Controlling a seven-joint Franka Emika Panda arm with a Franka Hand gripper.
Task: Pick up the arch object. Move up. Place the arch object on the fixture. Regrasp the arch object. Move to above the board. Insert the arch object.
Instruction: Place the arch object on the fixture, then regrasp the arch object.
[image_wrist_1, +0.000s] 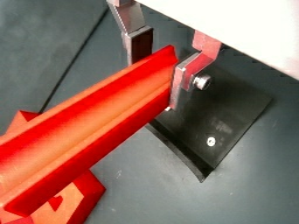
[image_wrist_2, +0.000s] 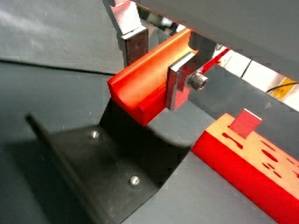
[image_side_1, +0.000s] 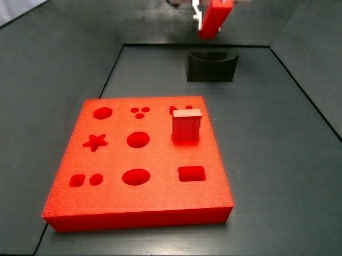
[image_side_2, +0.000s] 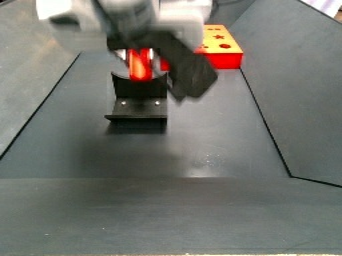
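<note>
The arch object (image_wrist_1: 93, 114) is a long bright red bar with a groove along its top. It lies between the fingers of my gripper (image_wrist_1: 160, 77), which is shut on one end of it; this also shows in a wrist view (image_wrist_2: 146, 83). In a side view my gripper (image_side_1: 211, 12) holds the bar (image_side_1: 218, 20) just above the black fixture (image_side_1: 210, 65). The fixture's dark plate (image_wrist_1: 222, 122) and bracket (image_wrist_2: 105, 162) lie below the bar in both wrist views. The red board (image_side_1: 134, 160) with shaped holes lies nearer the camera in that side view.
A short red block with a flat top (image_side_1: 186, 126) stands upright on the board; it also shows in a wrist view (image_wrist_2: 246, 122). Sloping dark walls (image_side_2: 40, 100) border the floor on both sides. In a side view the board (image_side_2: 221, 45) lies behind the fixture (image_side_2: 138, 108).
</note>
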